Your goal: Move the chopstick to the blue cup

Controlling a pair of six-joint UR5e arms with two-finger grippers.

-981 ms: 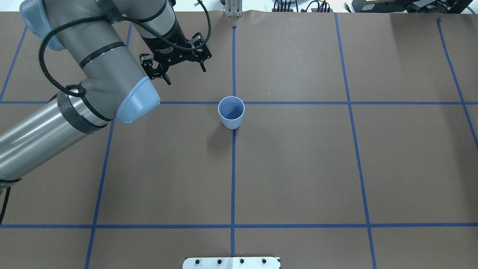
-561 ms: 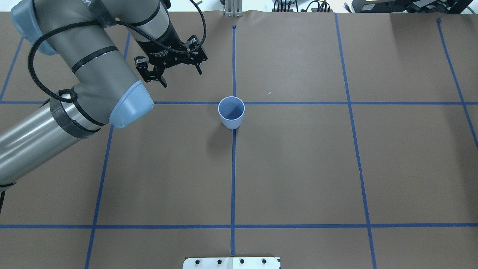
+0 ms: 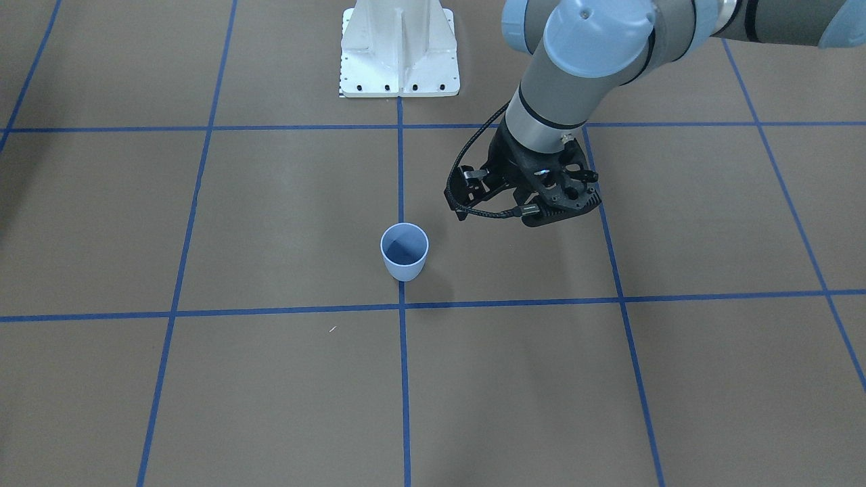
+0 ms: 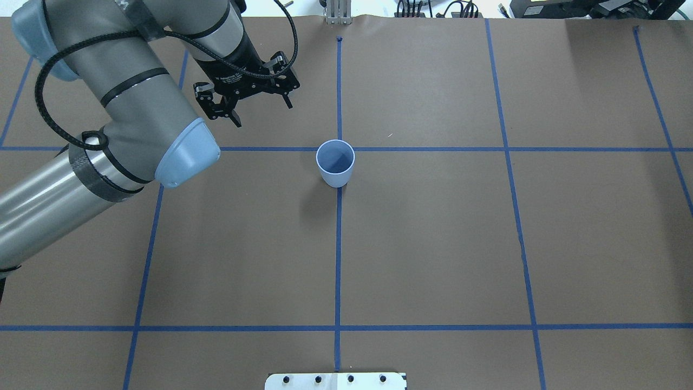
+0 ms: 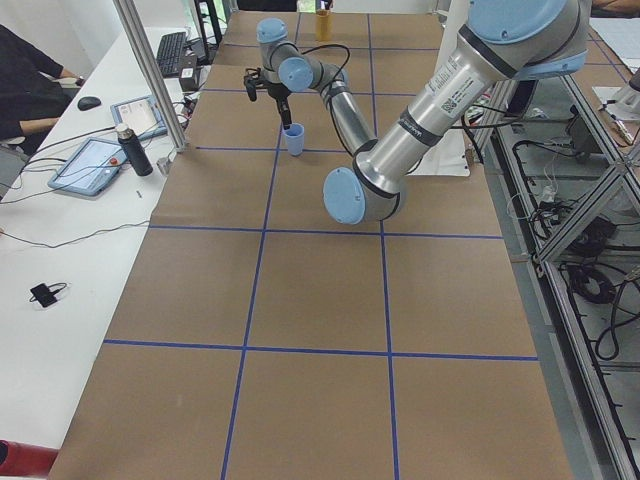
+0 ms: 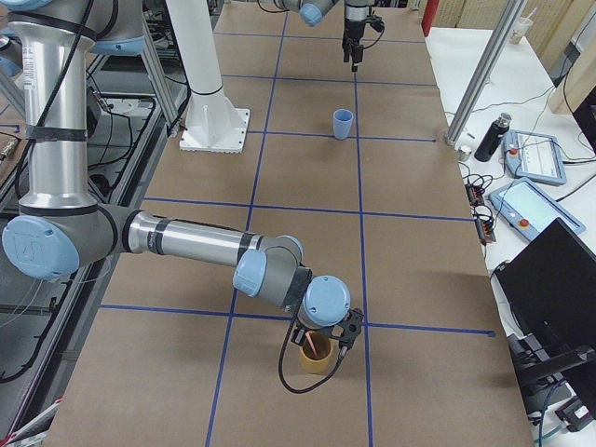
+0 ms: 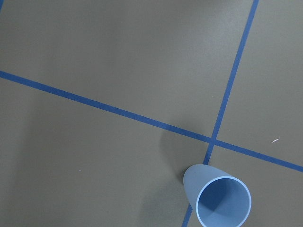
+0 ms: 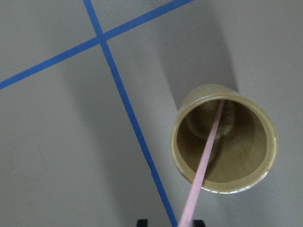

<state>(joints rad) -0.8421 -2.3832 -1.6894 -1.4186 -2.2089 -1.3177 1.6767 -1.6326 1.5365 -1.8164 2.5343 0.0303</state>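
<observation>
The blue cup (image 4: 335,162) stands upright and empty on a tape crossing at mid-table; it also shows in the front view (image 3: 404,251) and the left wrist view (image 7: 218,201). My left gripper (image 4: 263,111) is open and empty, hovering to the left of the cup and beyond it. The pale pink chopstick (image 8: 208,151) leans inside a tan wooden cup (image 8: 248,158) at the table's right end. My right gripper (image 8: 170,222) hangs right over that cup (image 6: 315,358). Its fingertips (image 8: 142,222) stand on either side of the stick, with a gap wider than the stick.
The brown table cover carries a blue tape grid. The white robot base plate (image 3: 399,54) sits at the robot's edge. Beyond the far edge, an operators' bench holds a dark bottle (image 6: 491,137), tablets (image 6: 538,154) and a monitor.
My left arm has drawn a little back and to the left, away from the blue cup, with its gripper still open. The cup has not moved.
</observation>
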